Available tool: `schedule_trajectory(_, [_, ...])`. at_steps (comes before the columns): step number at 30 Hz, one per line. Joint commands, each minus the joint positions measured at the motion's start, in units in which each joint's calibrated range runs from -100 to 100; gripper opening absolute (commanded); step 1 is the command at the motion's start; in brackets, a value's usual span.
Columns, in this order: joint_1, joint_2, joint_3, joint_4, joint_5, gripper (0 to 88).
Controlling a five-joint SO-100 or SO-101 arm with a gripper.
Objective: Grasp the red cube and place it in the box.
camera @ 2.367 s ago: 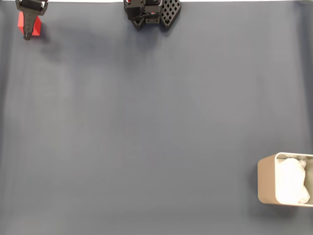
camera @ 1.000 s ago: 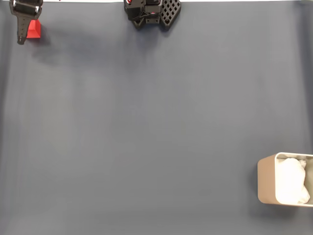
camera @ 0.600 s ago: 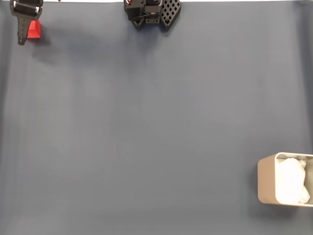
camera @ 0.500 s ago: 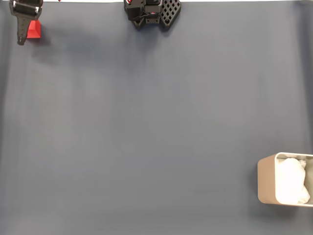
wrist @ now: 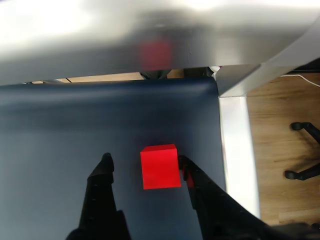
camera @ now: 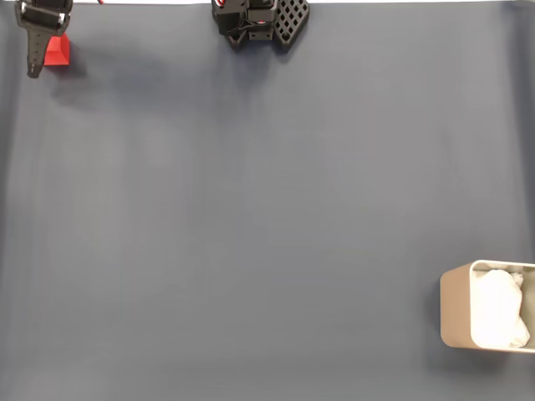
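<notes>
The red cube sits on the dark blue mat at the far top left of the fixed view. My gripper hangs over it there, one black finger just left of the cube. In the wrist view the red cube lies between my open gripper's two black fingers, close against the right one and apart from the left one. The beige box with its white lining stands at the bottom right edge of the fixed view, far from the cube.
The arm's black base sits at the top middle of the fixed view. In the wrist view the mat ends just right of the cube at a white table edge, with wooden floor and a chair base beyond.
Since 2.4 s ago the gripper has shifted a little left, so more of the cube shows to the right of the finger. Over the last second almost nothing has moved.
</notes>
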Motion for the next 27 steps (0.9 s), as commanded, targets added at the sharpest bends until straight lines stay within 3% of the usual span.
schedule_trajectory(1, [-0.6, -0.2, -1.1, -0.9, -0.3, 30.4])
schedule_trajectory(17, [-0.5, -0.2, -1.1, -1.5, -0.5, 30.0])
schedule_trajectory(27, [-0.7, -0.9, -1.3, -1.6, -0.1, 23.4])
